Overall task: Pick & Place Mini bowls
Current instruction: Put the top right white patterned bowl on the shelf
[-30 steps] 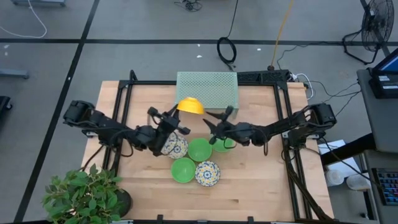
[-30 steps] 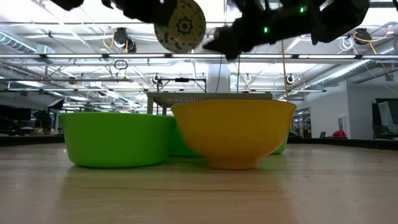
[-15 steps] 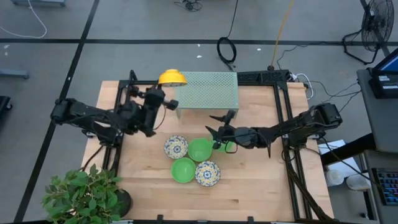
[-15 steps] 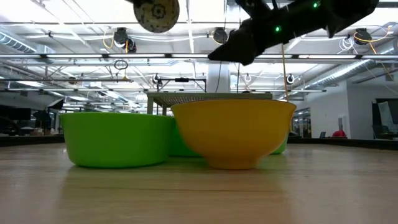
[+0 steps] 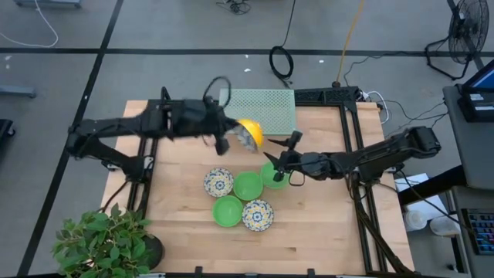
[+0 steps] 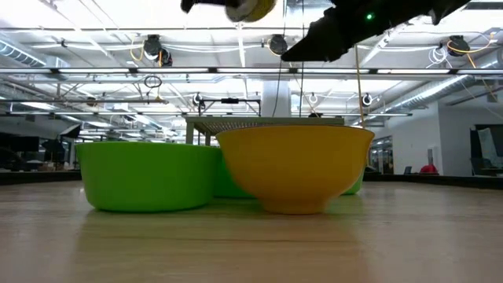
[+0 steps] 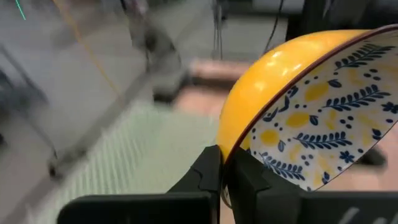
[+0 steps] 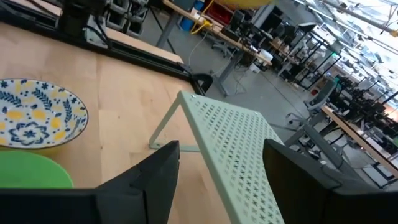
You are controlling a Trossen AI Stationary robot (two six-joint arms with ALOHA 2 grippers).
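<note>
A big workshop with bright ceiling lights sits behind the wooden table point(image 5: 185, 232), and a leafy plant point(image 5: 100, 239) stands at the table's 7 o'clock corner. A second ago the left gripper point(image 5: 224, 139) was high above the bowls in the middle; since then it swung out toward 11 o'clock and has now come back near the pale green rack point(image 5: 262, 108), which stands at 12 o'clock. Its jaws are clenched on the rim of a yellow bowl with blue and yellow flowers inside point(image 7: 311, 124), and the bowl is tipped on its side up in the air, just in front of the rack. So I think this bowl is on its way to being set down, but it is not down yet. The right gripper point(image 5: 282, 164) has opened its jaws partway in the last second and holds nothing. It hangs over a small green bowl point(image 5: 272, 176) at about 3 o'clock of the bowl group, maybe ready to grab it. Four more bowls wait in the middle: two green bowls point(image 5: 248, 186) and two flowered bowls point(image 5: 218, 182).
</note>
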